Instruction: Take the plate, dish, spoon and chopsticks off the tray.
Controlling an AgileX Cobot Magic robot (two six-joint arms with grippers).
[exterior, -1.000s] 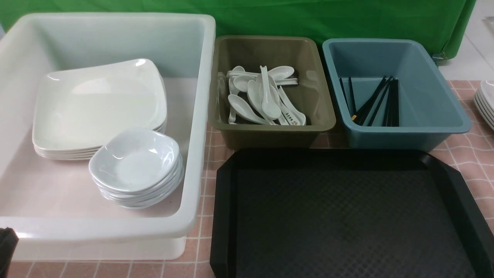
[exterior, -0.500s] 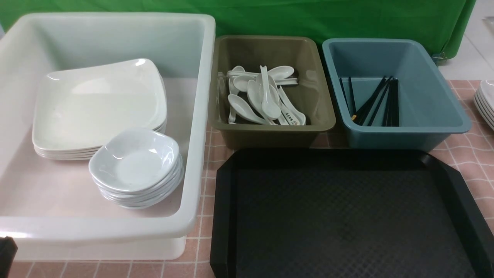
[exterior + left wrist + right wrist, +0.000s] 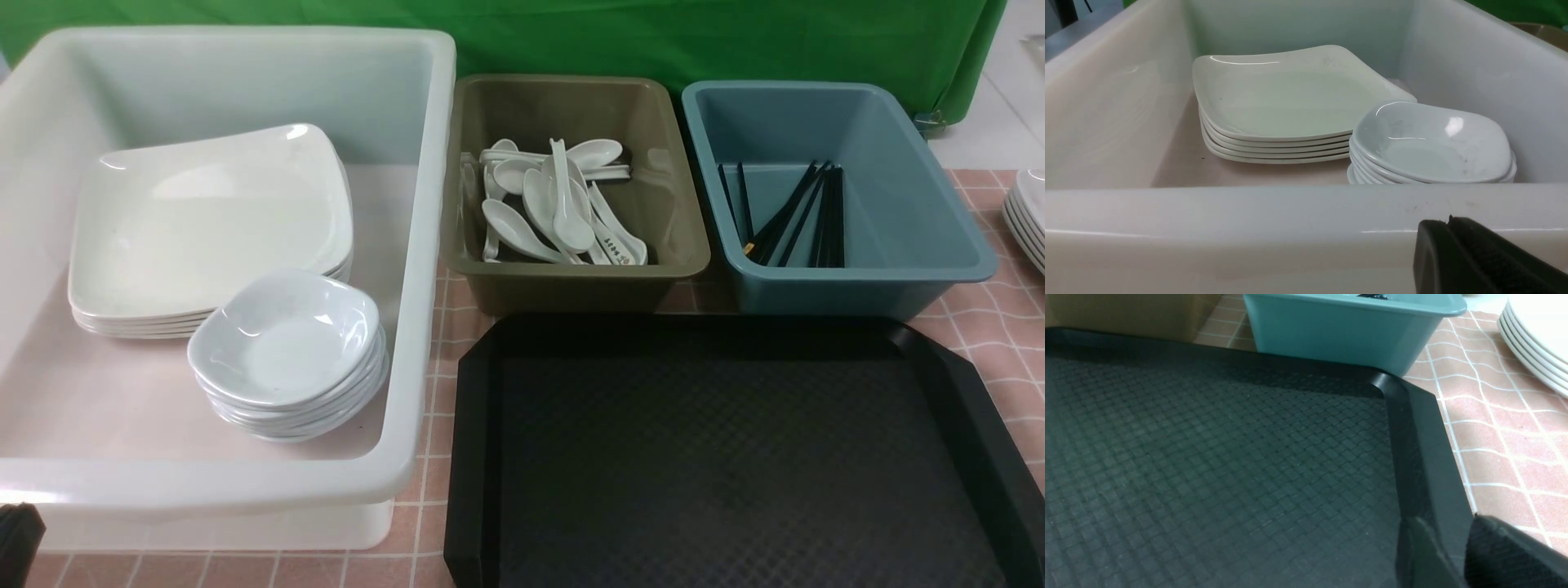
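Observation:
The black tray (image 3: 735, 465) lies bare at the front right, and its floor (image 3: 1208, 457) holds nothing. Plates (image 3: 204, 220) are stacked in the white tub, with a stack of dishes (image 3: 286, 339) in front of them; both stacks, plates (image 3: 1290, 98) and dishes (image 3: 1429, 143), also show in the left wrist view. Several spoons (image 3: 555, 204) lie in the olive tub and several chopsticks (image 3: 800, 216) in the blue tub. My left gripper (image 3: 12, 535) is shut and empty (image 3: 1447, 222), just outside the white tub's near wall. My right gripper (image 3: 1447, 524) is open over the tray's right rim, holding nothing.
The white tub (image 3: 245, 482) fills the left side. The olive tub (image 3: 571, 286) and blue tub (image 3: 857, 286) stand right behind the tray. More white plates (image 3: 1030, 214) are stacked at the right table edge. A green cloth hangs at the back.
My left gripper has sunk a little lower at the bottom left corner of the front view. Nothing else has moved.

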